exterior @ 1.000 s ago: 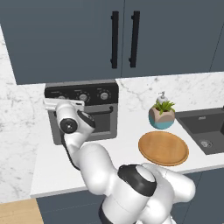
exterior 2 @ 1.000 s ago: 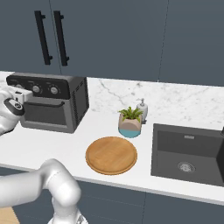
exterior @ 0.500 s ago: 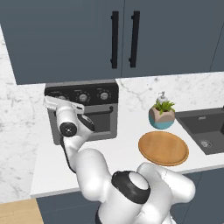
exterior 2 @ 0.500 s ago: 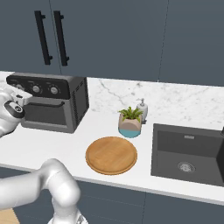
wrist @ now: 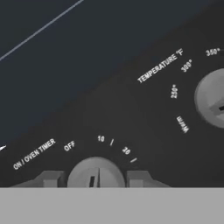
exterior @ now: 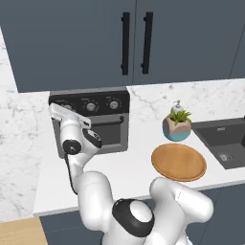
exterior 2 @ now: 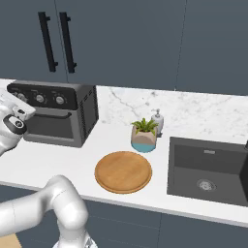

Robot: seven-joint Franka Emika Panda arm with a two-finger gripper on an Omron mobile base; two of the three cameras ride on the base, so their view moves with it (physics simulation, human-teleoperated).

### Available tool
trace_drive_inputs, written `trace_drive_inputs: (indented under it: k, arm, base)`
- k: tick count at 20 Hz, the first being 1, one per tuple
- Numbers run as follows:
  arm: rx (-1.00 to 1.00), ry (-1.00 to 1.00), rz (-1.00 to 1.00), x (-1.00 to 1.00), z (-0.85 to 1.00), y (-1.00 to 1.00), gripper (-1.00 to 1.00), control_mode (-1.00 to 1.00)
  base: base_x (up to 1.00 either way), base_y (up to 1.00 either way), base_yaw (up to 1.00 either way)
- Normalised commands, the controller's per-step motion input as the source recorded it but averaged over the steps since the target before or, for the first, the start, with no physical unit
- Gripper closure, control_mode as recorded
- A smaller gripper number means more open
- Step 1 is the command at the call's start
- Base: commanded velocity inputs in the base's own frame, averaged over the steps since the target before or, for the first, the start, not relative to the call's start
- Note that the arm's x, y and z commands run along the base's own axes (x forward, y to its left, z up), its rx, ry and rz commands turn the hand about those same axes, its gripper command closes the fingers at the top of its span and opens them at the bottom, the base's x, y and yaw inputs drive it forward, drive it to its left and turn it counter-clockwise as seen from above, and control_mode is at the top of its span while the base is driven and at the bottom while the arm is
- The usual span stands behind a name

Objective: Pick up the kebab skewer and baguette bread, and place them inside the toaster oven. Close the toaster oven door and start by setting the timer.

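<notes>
The toaster oven (exterior: 109, 131) (exterior 2: 53, 114) stands at the back left of the counter with its door (exterior: 111, 135) closed. My gripper (exterior: 62, 111) (exterior 2: 18, 100) is pressed against the left end of the black control panel (exterior: 103, 101). In the hand view my gripper (wrist: 95, 178) is shut on the timer knob (wrist: 95, 171), one finger tip on each side, under the words "ON / OVEN TIMER". The temperature knob (wrist: 212, 98) sits further along the panel. The kebab skewer and the baguette bread are hidden.
A round wooden plate (exterior: 178, 161) (exterior 2: 123, 172) lies near the counter's front edge. Behind it are a potted plant (exterior: 176, 125) (exterior 2: 144, 136) and a soap dispenser (exterior 2: 157, 121). A dark sink (exterior 2: 208, 164) is at the right, with dark cabinets (exterior: 134, 43) overhead.
The wrist has sunk and turned slightly in front of the oven's left side. The gripper has stayed at the timer knob, and the knob has turned clockwise with it.
</notes>
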Motion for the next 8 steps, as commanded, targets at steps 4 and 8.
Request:
trace_drive_inputs:
  k: [4,8]
  arm:
    - [0.20,0.00,-0.12,-0.08,-0.02,0.00,1.00,-1.00]
    - [0.18,0.00,-0.13,-0.05,-0.02,0.00,1.00,-1.00]
  base:
    - [0.00,0.00,0.00]
    - [0.00,0.00,0.00]
